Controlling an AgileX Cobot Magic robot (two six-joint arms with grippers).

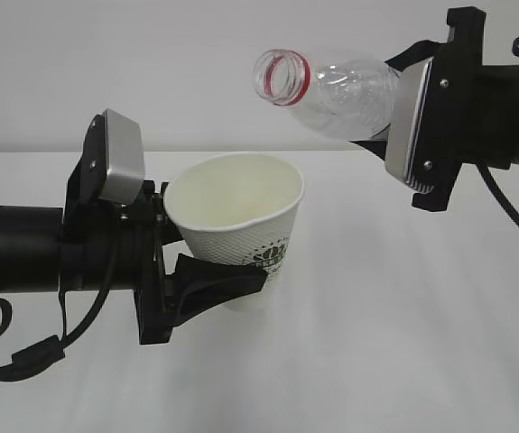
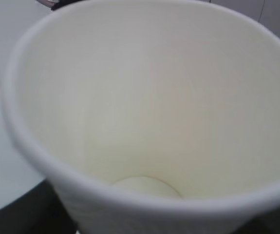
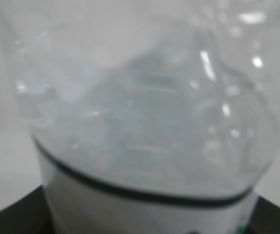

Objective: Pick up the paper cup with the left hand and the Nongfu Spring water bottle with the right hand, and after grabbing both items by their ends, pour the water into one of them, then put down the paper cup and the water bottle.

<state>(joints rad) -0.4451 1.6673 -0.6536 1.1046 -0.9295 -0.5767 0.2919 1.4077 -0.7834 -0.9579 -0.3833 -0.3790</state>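
One white tabletop [image 1: 403, 361], plain pale wall [image 1: 151, 54]

The paper cup [image 1: 235, 227] is held upright above the bench [image 1: 376, 343] by the left gripper [image 1: 207, 271] at the left, while the bottle [image 1: 331, 90] is held nearly level by the right gripper [image 1: 394, 135] at upper right, its mouth placed above the right part of the cup's rim.

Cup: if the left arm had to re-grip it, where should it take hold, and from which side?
Low on the side wall of the cup, from the left, where the left gripper's fingers now clamp it. The taper narrows there to suit their span, and the mouth stays clear under the bottle.
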